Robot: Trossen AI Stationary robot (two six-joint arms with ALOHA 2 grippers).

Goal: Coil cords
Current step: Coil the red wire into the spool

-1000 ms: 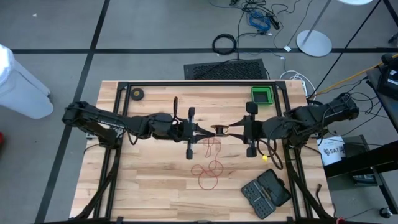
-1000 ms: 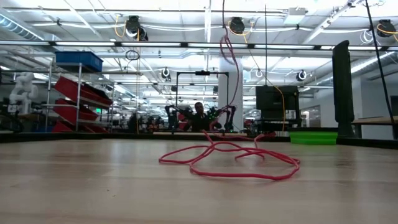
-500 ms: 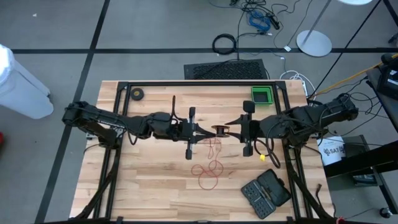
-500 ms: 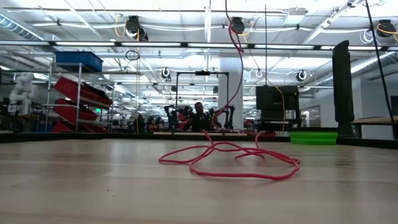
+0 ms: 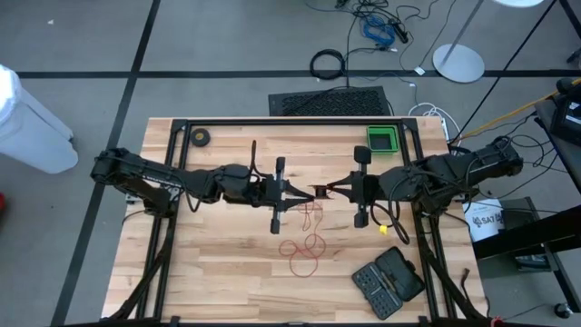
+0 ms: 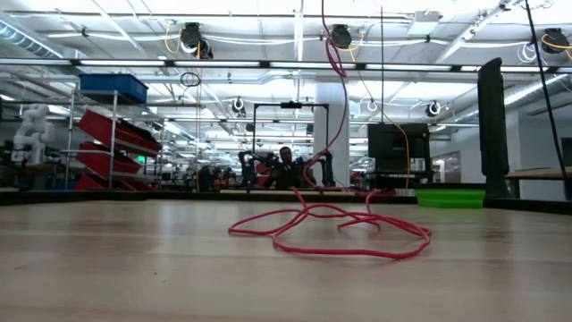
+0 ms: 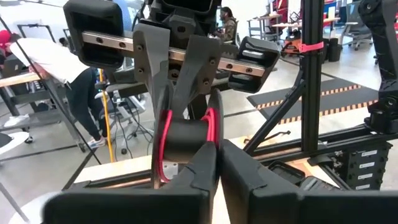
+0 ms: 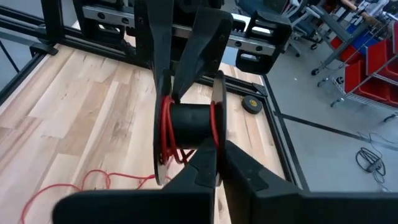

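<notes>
A small black reel (image 5: 318, 191), wound with thin red cord, hangs over the middle of the table between my two grippers. My left gripper (image 5: 307, 192) reaches it level from the table's left. My right gripper (image 5: 329, 190) comes from the right, tipped slightly down. Both are shut on it. From the reel the red cord (image 6: 335, 80) drops to the table and lies there in loose loops (image 5: 304, 250), which also show in the low view (image 6: 331, 234). My left gripper pinches the rim of one reel flange (image 7: 212, 140) between its two fingertips, reaching level from the table's left. The reel is clear of the table, its axis level and across the fingers. My own fingers hide the exact spot. My right gripper pinches the rim of the other flange (image 8: 217, 140) between its two fingertips, slanting down from the table's right. The black hub (image 8: 189, 124) with red turns sits just beyond the tips. The cord hangs slack below the reel.
A green bin (image 5: 382, 139) stands at the far right and a small black roll (image 5: 200, 137) at the far left. An open black bit case (image 5: 388, 280) lies at the near right, and a small yellow tag hangs on my right arm's cable. Black frame rails (image 5: 272, 122) border the table.
My right gripper, open a second ago, has shut on the reel's rim. The reel stays where it was between the two grippers. The loops on the table have not moved.
</notes>
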